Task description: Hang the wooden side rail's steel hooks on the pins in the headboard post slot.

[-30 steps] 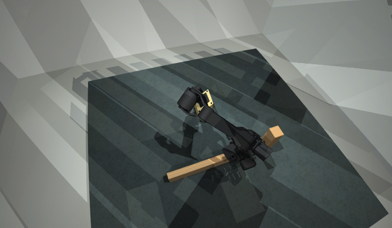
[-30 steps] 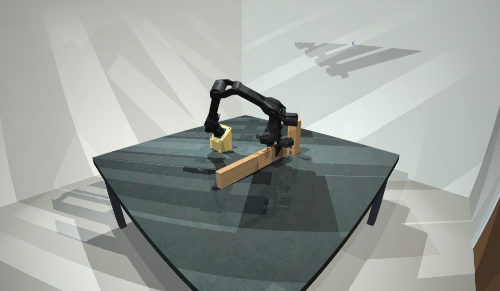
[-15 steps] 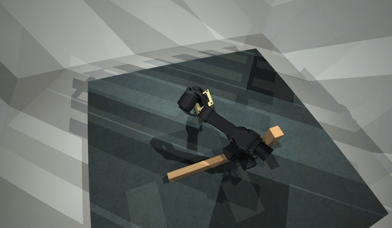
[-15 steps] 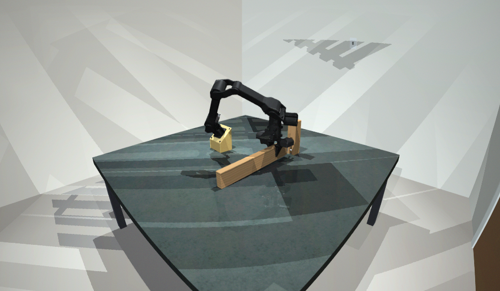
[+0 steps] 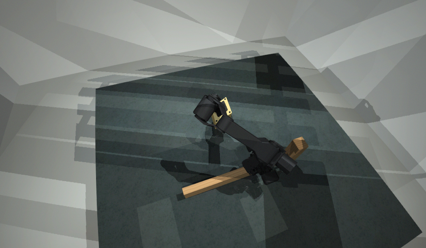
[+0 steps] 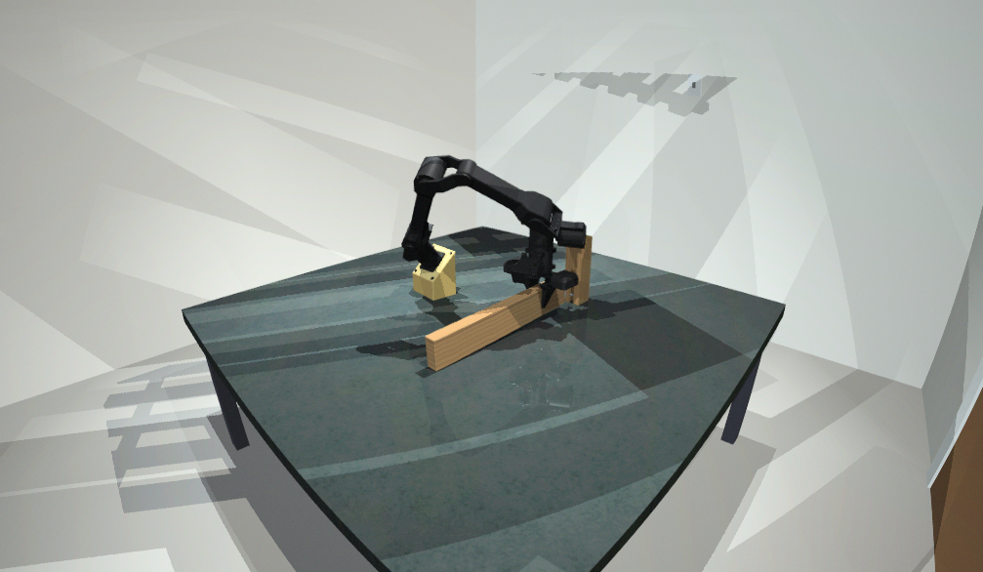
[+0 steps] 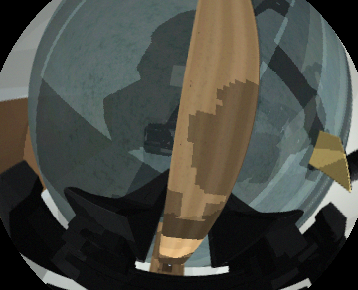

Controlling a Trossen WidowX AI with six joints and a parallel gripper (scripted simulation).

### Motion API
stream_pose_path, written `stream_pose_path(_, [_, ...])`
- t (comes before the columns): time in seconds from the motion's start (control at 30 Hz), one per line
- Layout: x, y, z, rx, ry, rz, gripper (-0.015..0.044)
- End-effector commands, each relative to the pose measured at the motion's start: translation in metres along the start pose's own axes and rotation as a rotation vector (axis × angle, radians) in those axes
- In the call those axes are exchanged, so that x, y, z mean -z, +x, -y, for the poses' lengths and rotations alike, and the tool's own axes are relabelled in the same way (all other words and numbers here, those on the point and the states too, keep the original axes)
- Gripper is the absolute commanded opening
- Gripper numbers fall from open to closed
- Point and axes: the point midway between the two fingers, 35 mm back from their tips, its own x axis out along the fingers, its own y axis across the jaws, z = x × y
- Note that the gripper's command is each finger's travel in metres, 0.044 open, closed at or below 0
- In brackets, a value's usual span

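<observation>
The wooden side rail (image 5: 211, 182) (image 6: 473, 331) (image 7: 214, 104) is a long plank standing on its narrow edge. Its near end rests on the table and its far end reaches toward the headboard post (image 5: 299, 144) (image 6: 584, 269), an upright wooden post. My gripper (image 5: 254, 167) (image 6: 541, 280) (image 7: 187, 176) is shut on the rail close to the post end, gripping it from above. The steel hooks, the pins and the post's slot are hidden behind the gripper and arm. In the wrist view the rail runs straight away from the fingers.
The arm's tan base block (image 5: 225, 107) (image 6: 435, 276) (image 7: 331, 158) stands behind the rail. The dark glossy table (image 5: 146, 215) (image 6: 480, 462) has edges near the post on the right side.
</observation>
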Motion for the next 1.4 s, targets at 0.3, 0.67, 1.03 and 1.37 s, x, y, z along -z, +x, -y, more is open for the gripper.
stream_pose_path(0.3, [0.0033,-0.0039,-0.0019,-0.008,0.000,-0.005,0.0000])
stream_pose_path(0.67, [0.0045,-0.0035,-0.0011,-0.008,0.000,-0.005,0.0000])
stream_pose_path(1.03, [0.0056,-0.0033,-0.0021,-0.008,0.000,-0.005,0.0000])
stream_pose_path(1.37, [0.0066,-0.0041,-0.0016,-0.008,0.000,-0.005,0.0000])
